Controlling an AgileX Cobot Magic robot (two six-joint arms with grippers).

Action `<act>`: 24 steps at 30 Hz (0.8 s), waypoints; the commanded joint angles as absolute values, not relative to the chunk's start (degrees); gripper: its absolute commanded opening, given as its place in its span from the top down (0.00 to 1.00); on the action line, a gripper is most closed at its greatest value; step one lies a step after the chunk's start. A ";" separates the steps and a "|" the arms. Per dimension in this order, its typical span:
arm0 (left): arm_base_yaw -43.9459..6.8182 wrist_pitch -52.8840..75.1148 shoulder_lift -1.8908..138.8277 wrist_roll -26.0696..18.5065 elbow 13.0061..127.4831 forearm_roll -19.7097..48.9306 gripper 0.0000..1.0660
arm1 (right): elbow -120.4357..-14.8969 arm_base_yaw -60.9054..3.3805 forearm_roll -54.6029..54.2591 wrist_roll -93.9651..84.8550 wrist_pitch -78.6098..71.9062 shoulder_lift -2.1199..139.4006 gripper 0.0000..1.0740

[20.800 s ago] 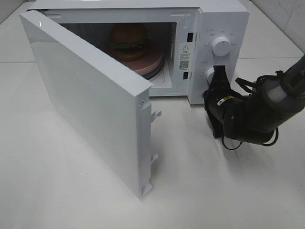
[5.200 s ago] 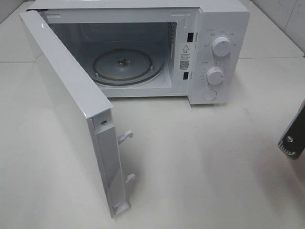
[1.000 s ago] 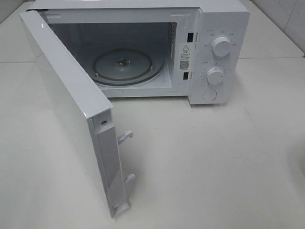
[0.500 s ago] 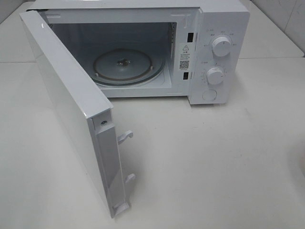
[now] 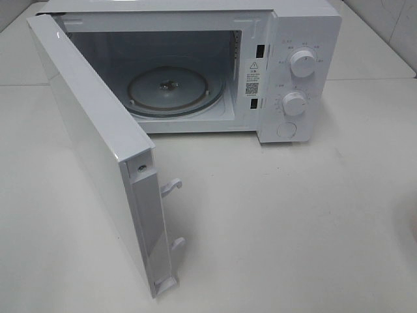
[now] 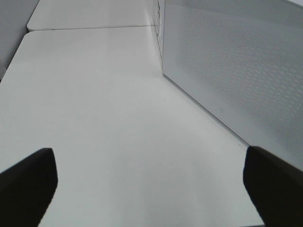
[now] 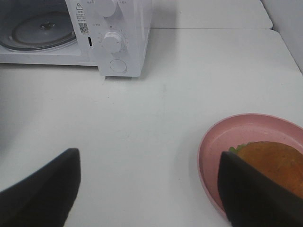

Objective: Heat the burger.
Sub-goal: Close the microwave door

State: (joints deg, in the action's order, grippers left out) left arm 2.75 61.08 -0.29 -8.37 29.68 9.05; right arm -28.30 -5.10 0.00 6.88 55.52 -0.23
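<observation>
Over table: right pincer (image 7: 149, 189) agape, empty; burger (image 7: 272, 163) beside.

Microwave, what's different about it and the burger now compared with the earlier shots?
The burger on its pink plate has left the microwave and now sits on the table to its right, out of the overhead view. The glass turntable is bare. The door has swung wider. The right arm has withdrawn from the knobs, and the right gripper stands open beside the plate. The microwave itself hasn't moved.
</observation>
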 commanded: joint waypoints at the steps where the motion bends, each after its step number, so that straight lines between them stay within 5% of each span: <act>1: 3.04 61.31 -0.52 -8.08 29.56 9.45 0.06 | -28.13 -4.81 0.00 7.22 54.95 -1.78 0.29; 24: 3.04 60.56 -0.52 -7.91 30.02 10.83 0.11 | -28.13 -4.81 0.00 7.22 54.95 -1.78 0.29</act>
State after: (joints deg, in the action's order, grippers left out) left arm 2.75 61.02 -0.29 -8.37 29.68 10.08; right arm -28.30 -5.10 0.00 6.88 55.52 -0.23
